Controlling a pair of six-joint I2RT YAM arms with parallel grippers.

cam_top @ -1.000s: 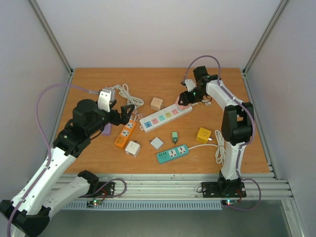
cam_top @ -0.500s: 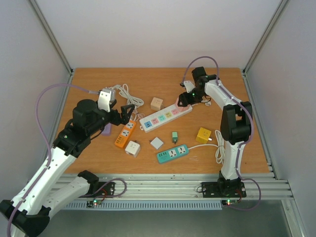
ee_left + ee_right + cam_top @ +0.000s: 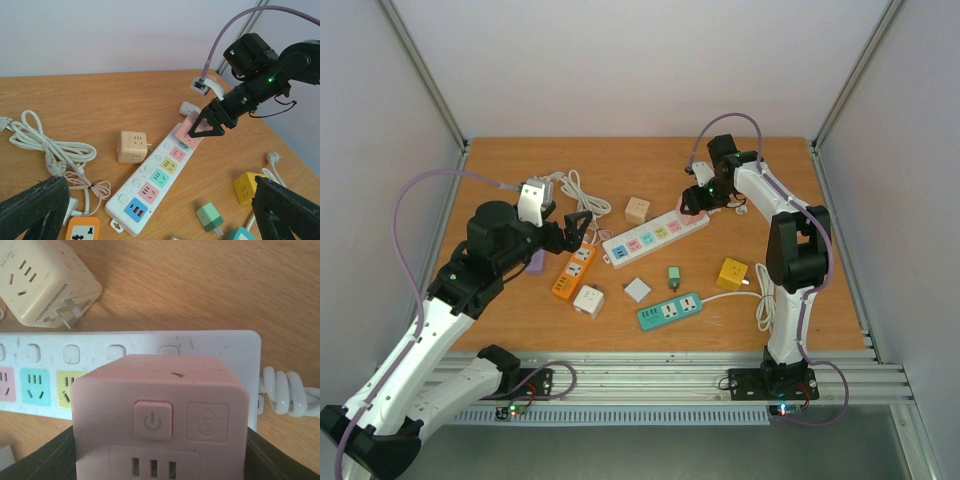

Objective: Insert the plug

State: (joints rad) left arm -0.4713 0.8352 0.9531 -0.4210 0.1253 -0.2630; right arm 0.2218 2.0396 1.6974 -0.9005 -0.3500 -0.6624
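Observation:
My right gripper (image 3: 693,200) is shut on a pink cube plug (image 3: 160,415), which it holds at the far right end of the white power strip (image 3: 655,235). In the left wrist view the pink cube (image 3: 192,131) sits low over the strip's (image 3: 155,180) end sockets. Its prongs are hidden, so I cannot tell whether they are seated. The cube's power button and three-slot face point at the right wrist camera. My left gripper (image 3: 582,225) is open above the table to the left of the strip, and its dark fingers (image 3: 35,210) have nothing between them.
A beige cube adapter (image 3: 637,210) lies just behind the strip. An orange strip (image 3: 574,272), a white cube (image 3: 588,300), a green adapter (image 3: 673,274), a teal strip (image 3: 670,311) and a yellow cube (image 3: 732,273) lie nearer. White cables (image 3: 570,190) are coiled at the back left.
My right gripper has hardly moved, with the pink cube over the strip's end. The left arm has not moved.

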